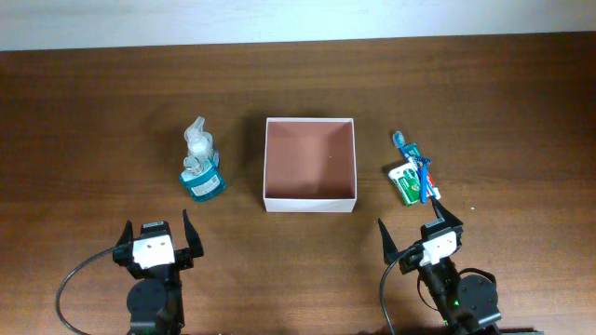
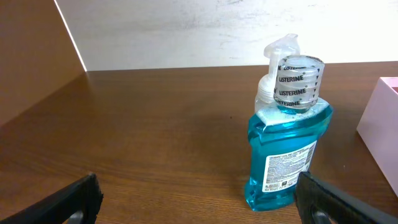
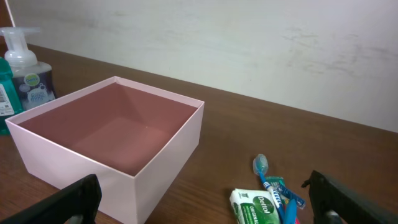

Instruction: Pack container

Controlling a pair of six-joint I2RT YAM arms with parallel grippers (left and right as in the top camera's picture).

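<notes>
Pink-lined container [image 1: 310, 204] mid-table, mouthwash bottle [image 1: 202, 179] left, toothbrush [image 1: 421, 173], perhaps soap [image 1: 403, 185], right, left end effector [image 1: 156, 221], right end effector [image 1: 410, 216] spread wide.

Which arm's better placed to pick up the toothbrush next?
Right. The toothbrush lies on the green packet just ahead of the open right hand; the left hand sits on the container's other side, facing the mouthwash bottle.

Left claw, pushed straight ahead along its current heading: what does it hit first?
Most likely the blue mouthwash bottle, standing upright ahead, right of centre between the open fingers of the left claw. It would probably reach the right-hand finger first, though depth is hard to judge.
</notes>
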